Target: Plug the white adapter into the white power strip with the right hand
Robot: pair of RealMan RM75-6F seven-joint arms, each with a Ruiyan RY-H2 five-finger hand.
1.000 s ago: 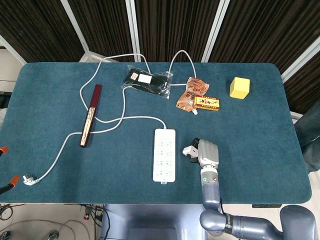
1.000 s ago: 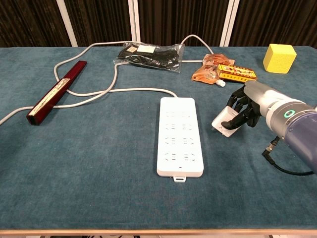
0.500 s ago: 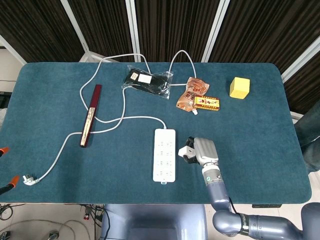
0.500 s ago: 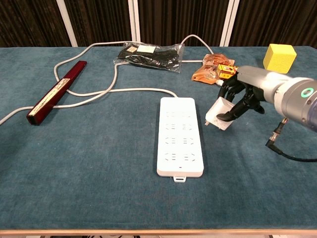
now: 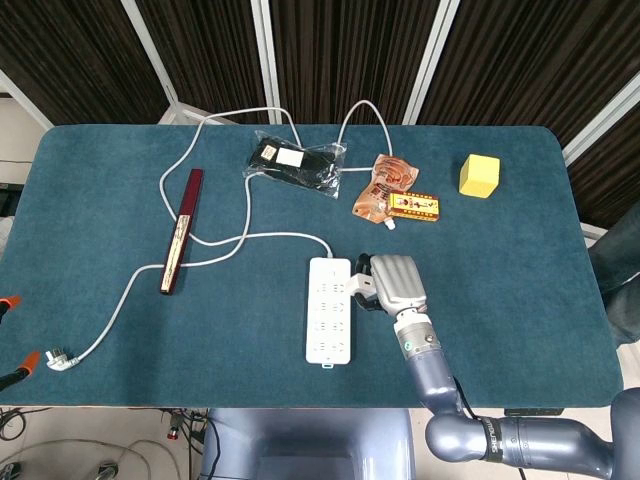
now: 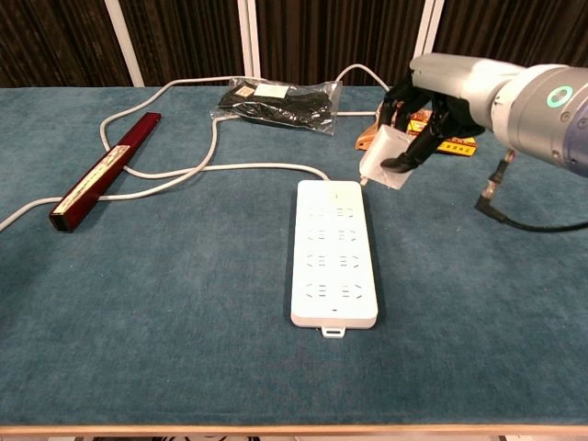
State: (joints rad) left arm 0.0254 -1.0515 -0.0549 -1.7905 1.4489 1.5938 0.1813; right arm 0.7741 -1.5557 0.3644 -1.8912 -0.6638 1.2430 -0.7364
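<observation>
Right hand [image 6: 424, 118] grips white adapter [image 6: 382, 158] above the far end of white power strip [image 6: 333, 253].

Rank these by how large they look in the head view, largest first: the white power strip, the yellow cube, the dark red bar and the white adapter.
1. dark red bar, the longest, though thin
2. white power strip, shorter but wider, so the top two places are unsure
3. yellow cube
4. white adapter, partly hidden by the right hand

Teal table cloth [image 6: 165, 312], white power strip [image 6: 333, 253] and adapter [image 6: 383, 158], yellow cube [image 5: 479, 175], dark-red bar [image 5: 182, 229].
</observation>
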